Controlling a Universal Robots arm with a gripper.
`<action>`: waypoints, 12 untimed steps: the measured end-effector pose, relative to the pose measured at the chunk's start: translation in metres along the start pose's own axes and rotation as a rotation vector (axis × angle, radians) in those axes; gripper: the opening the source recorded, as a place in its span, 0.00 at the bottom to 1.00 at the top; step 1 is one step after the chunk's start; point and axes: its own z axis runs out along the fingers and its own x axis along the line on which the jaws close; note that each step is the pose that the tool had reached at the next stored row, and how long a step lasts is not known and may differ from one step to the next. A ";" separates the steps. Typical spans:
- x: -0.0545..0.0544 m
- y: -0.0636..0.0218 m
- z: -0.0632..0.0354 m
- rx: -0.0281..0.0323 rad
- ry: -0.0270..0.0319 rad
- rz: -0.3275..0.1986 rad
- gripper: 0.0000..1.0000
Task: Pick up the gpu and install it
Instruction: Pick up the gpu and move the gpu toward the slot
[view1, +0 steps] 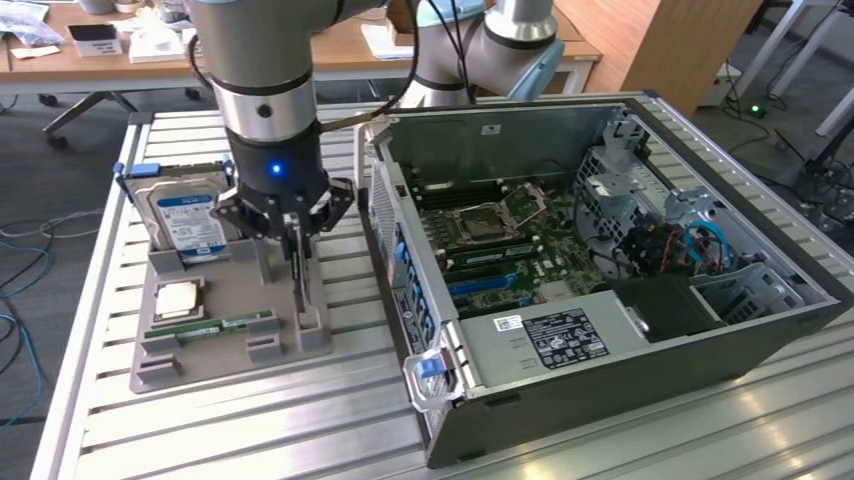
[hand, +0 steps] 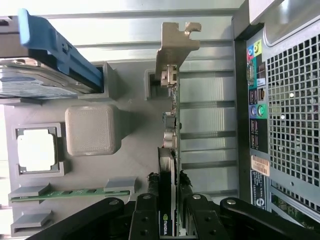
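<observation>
Tool (view1: 296, 238) pinching the gpu (hand: 171, 135) above its holder
The tool is down over the grey holder (view1: 227, 300), its fingers (hand: 148, 210) pressed against both faces of the gpu, which hangs on edge above its slot on the holder's side nearest the open computer case (view1: 601, 260), all on the slatted surface (view1: 200, 430)

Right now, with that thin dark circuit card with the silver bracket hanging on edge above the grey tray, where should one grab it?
Probably by its top edge, coming straight down: the thin dark circuit card hangs on edge above the grey tray, so its two flat faces suit a pinch from above. The silver bracket is hooked, best avoided. The gripper is shut on it so.
</observation>
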 end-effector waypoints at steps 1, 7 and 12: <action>0.000 0.0002 -0.0037 0.0000 0.0000 0.000 0.27; -0.001 0.0012 -0.0247 0.0000 0.0000 0.000 0.27; -0.001 0.0012 -0.0254 -0.0001 -0.0001 0.000 0.27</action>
